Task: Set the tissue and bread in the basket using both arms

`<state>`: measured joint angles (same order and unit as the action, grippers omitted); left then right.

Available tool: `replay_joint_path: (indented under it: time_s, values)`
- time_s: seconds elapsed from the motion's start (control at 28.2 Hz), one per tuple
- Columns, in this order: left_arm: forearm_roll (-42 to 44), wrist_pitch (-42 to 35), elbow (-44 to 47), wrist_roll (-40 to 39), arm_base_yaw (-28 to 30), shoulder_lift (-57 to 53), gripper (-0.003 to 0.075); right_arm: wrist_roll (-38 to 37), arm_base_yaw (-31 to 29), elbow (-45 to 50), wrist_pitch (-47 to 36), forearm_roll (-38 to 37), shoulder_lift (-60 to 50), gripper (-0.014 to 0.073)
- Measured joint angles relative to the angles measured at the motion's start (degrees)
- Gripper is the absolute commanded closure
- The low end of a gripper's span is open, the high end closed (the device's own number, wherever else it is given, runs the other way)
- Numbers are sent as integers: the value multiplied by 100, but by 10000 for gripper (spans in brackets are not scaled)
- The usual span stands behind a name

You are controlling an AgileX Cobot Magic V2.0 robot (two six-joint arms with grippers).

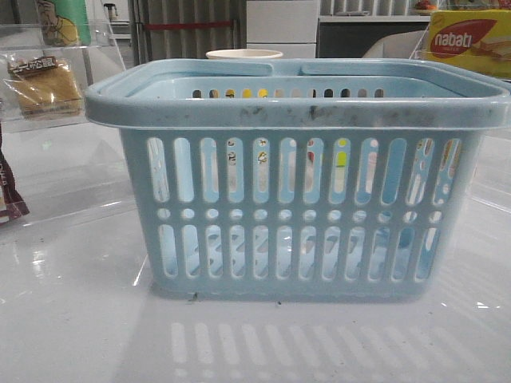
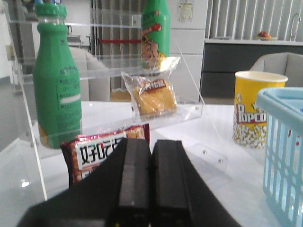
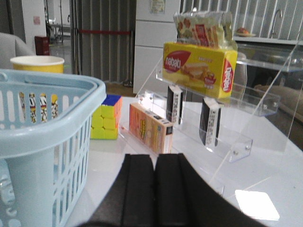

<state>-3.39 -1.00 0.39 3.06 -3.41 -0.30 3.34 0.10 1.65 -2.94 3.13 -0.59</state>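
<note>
Front view: the basket (image 1: 295, 179) sits mid-table (image 1: 80, 319) (glossy white), bread (image 1: 44, 84) on an acrylic shelf (image 2: 189, 111) behind-left. Left gripper (image 2: 151, 179) and right gripper (image 3: 154, 189) both pressed together, empty.

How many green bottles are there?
2. One big green bottle stands on the clear shelf's low step, above the red snack packet. The second bottle stands on a higher step, above the bread. More may be hidden outside the view.
</note>
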Motion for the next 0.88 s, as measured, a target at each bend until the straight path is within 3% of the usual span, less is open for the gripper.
replay_joint_path:
  time_s: [0.18,0.42,0.88]
  values:
    - [0,-422,-45,0,0,0,627,0,0,-367,159,92,0,538]
    - [32,-287,-721,0,0,0,627,0,0,-1463,910,166,39,538]
    - [339,1265,-2882,0,0,846,627,0,0,-3632,2880,174,1740,538]
